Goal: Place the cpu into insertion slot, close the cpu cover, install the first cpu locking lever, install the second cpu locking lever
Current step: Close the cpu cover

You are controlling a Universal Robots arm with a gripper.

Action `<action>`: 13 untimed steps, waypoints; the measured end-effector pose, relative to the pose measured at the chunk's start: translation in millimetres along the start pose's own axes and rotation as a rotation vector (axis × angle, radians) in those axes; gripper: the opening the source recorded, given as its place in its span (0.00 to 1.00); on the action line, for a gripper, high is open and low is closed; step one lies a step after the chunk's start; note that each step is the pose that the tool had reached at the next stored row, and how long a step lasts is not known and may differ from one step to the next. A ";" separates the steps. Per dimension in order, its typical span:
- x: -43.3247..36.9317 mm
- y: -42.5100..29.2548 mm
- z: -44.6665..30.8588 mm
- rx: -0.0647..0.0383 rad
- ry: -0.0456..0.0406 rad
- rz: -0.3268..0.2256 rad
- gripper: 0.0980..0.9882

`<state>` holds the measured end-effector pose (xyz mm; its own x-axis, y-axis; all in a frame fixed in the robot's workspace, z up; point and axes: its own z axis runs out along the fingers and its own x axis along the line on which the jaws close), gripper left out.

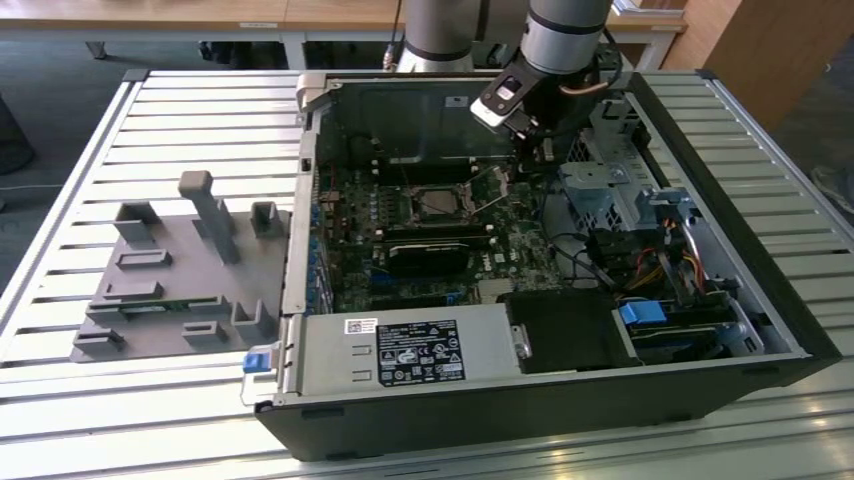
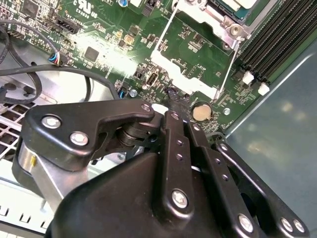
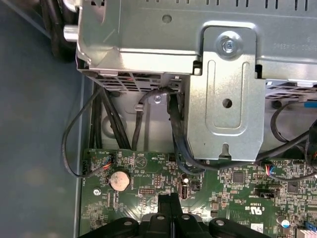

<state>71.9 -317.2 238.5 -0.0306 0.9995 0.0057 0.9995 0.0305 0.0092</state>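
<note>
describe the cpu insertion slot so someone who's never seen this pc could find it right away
In the exterior view, look inside the open black computer case lying on the slatted table, at the green circuit board. Near the board's middle, just behind the long black slots, is the insertion slot: the one large square, rimmed in silver metal.

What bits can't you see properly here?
- Second wrist view: the insertion slot is cut off by the top edge, so what sits inside is unclear.
- Same view: the gripper hides whether its tip touches the cpu cover.
- Exterior view: the insertion slot is too small to judge.
</note>
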 end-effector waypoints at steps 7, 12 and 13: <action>0.4 -13.0 -0.1 0.000 -0.0001 0.000 0.01; 0.7 -24.7 -0.3 0.000 -0.0002 0.000 0.01; 0.8 -26.3 -0.3 0.000 -0.0002 0.000 0.01</action>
<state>45.6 -317.2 238.6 -0.0306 0.9995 0.0055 0.9995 0.0305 0.0092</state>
